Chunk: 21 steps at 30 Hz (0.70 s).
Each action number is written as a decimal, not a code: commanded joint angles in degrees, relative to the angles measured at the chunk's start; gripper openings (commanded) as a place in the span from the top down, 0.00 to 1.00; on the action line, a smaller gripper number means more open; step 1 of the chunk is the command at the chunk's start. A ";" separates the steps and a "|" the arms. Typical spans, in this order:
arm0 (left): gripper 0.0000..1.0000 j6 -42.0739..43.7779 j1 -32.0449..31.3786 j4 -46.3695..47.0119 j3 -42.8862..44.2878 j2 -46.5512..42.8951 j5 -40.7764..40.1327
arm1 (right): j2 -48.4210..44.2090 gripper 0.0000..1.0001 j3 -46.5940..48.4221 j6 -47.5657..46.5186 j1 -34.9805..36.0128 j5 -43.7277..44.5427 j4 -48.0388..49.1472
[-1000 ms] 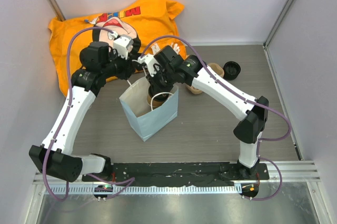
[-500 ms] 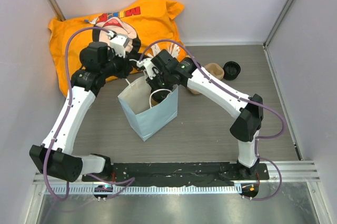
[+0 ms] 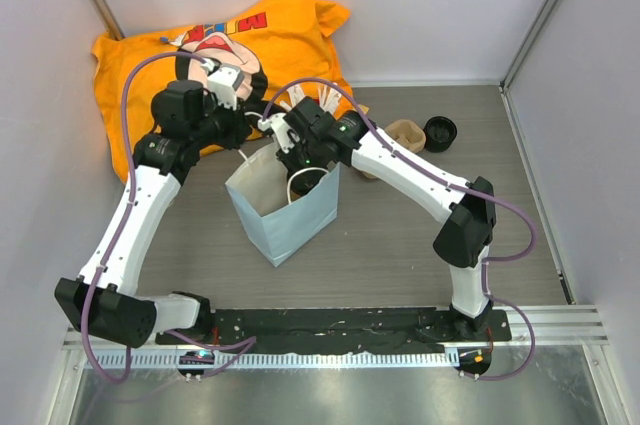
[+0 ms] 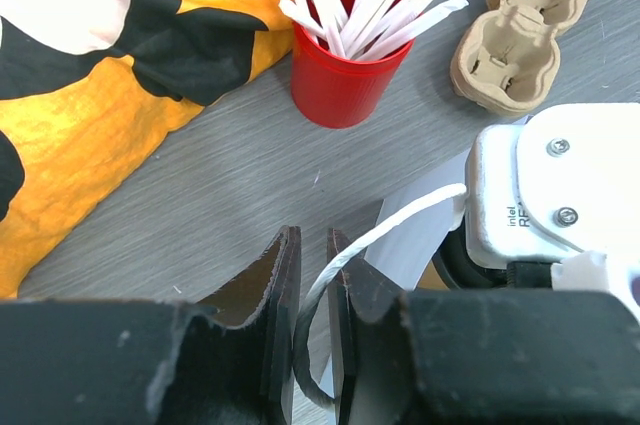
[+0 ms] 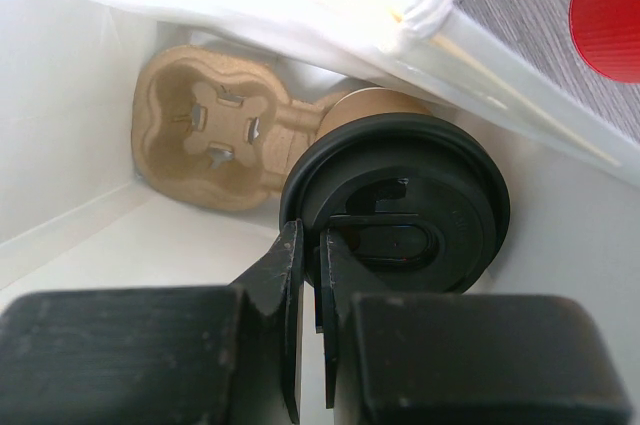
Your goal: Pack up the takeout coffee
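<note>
A light blue paper bag [image 3: 285, 215] stands open at the middle of the table. The takeout coffee [image 5: 420, 185], a brown cup under a black lid, is inside the bag. My right gripper [image 5: 308, 230] reaches down into the bag [image 5: 80, 75] and is shut on the lid's rim. A brown pulp cup carrier [image 5: 205, 130] lies on the bag's floor beside the cup. At the bag's far left rim, my left gripper [image 4: 312, 240] is shut on the white cord handle [image 4: 400, 220]. In the top view the coffee is hidden under the right gripper [image 3: 300, 160].
A red cup of white sticks [image 4: 340, 85] stands just beyond the bag. A second pulp carrier [image 3: 405, 132] and a black lid [image 3: 440, 132] lie to the right. An orange printed shirt [image 3: 230, 35] covers the far left corner. Walls close in on three sides.
The right arm has shifted a little left and gone deeper into the bag with the coffee. The left jaws have narrowed onto the handle cord.
</note>
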 commanded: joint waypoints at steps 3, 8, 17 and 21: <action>0.80 -0.46 0.27 2.77 0.08 -1.84 -0.03 | 0.25 0.99 -0.18 -0.67 0.50 0.71 0.99; 0.83 -0.81 0.35 3.30 0.00 -1.49 -1.61 | 0.51 0.99 -0.45 -1.11 0.41 0.54 0.99; 0.87 -0.89 0.27 3.74 -0.36 -1.58 -4.33 | 0.69 0.99 -0.36 -1.46 0.50 1.07 1.16; 0.87 -1.07 0.27 4.00 -0.27 -1.14 -4.60 | 1.30 0.99 -0.36 -1.55 0.50 1.15 0.90</action>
